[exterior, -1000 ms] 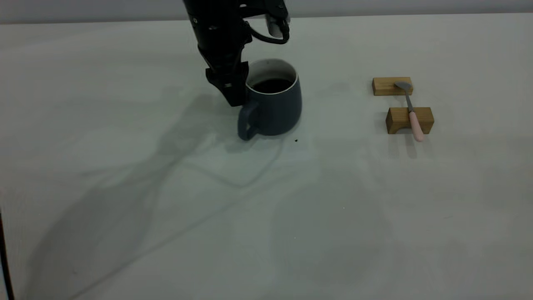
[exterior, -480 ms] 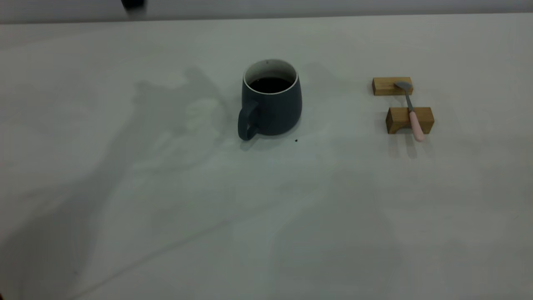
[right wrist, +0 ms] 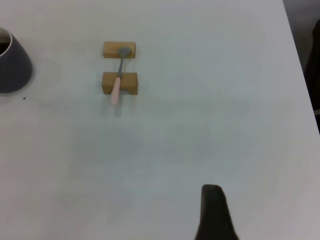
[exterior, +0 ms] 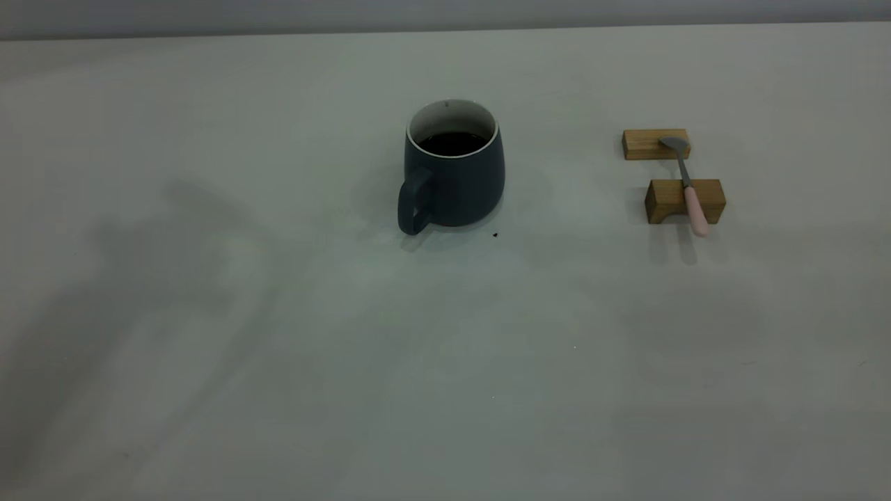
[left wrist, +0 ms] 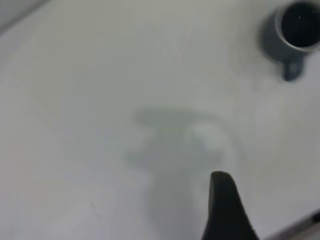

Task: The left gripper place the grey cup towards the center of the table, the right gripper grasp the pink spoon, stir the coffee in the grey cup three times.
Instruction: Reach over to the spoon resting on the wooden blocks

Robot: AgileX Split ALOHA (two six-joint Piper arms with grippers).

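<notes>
The grey cup point(exterior: 452, 181) stands upright near the middle of the table point(exterior: 445, 362), handle toward the camera's left, with dark coffee point(exterior: 454, 142) inside. Right of it the pink spoon point(exterior: 689, 189) lies across two wooden blocks, bowl on the far one. Neither arm shows in the exterior view. In the left wrist view one black finger point(left wrist: 223, 202) of the left gripper hangs high over bare table, the cup point(left wrist: 295, 30) far off. In the right wrist view one finger point(right wrist: 214, 212) of the right gripper stands alone, well short of the spoon point(right wrist: 117, 82). Nothing is held.
The far block point(exterior: 654, 143) and the near notched block point(exterior: 669, 202) carry the spoon. A dark speck point(exterior: 495, 234) lies beside the cup's base. The table's right edge point(right wrist: 300, 75) shows in the right wrist view.
The left arm, which stood at the cup's rim a second ago, has lifted away and left the exterior view. Its shadow slid to the left. Cup and spoon have not moved.
</notes>
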